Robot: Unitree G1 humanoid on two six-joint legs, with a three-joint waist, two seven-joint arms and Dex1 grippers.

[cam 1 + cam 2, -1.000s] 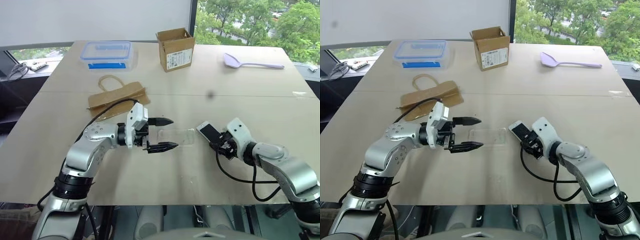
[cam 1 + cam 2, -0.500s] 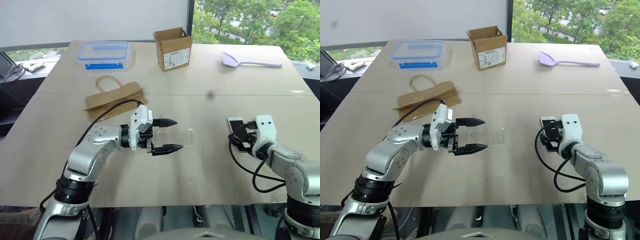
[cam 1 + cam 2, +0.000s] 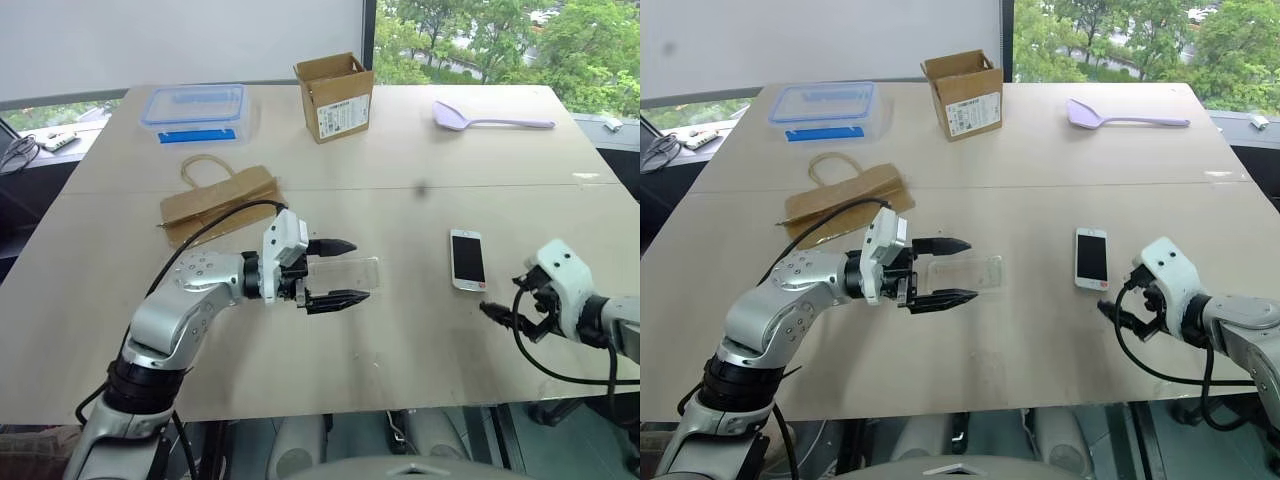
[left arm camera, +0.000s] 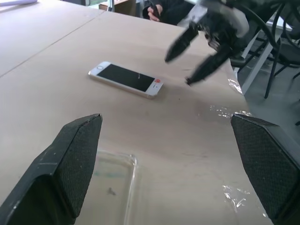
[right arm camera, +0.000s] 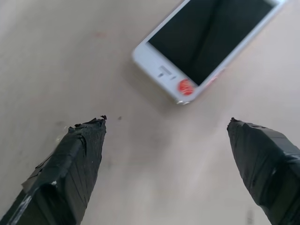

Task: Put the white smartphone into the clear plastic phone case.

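The white smartphone [image 3: 467,259] lies flat on the table, screen up, right of centre. My right gripper [image 3: 505,300] is open just to its right and nearer the front edge, apart from it; the right wrist view has the phone [image 5: 206,42] beyond the spread fingertips [image 5: 89,136]. The clear plastic phone case [image 3: 352,272] lies flat at mid-table. My left gripper [image 3: 971,268] is open and points right, a finger on either side of the case's left end. In the left wrist view the case [image 4: 112,187] lies low between the fingers, with the phone [image 4: 125,78] beyond.
A clear food box with a blue lid [image 3: 193,110], an open cardboard box [image 3: 334,97] and a lilac spoon [image 3: 490,118] stand along the far side. A brown paper bag [image 3: 220,200] lies behind my left arm. The table's front edge runs close under both arms.
My right gripper has opened, let go of the phone and drawn back to the right. The phone now lies flat on the table. The left gripper has kept still.
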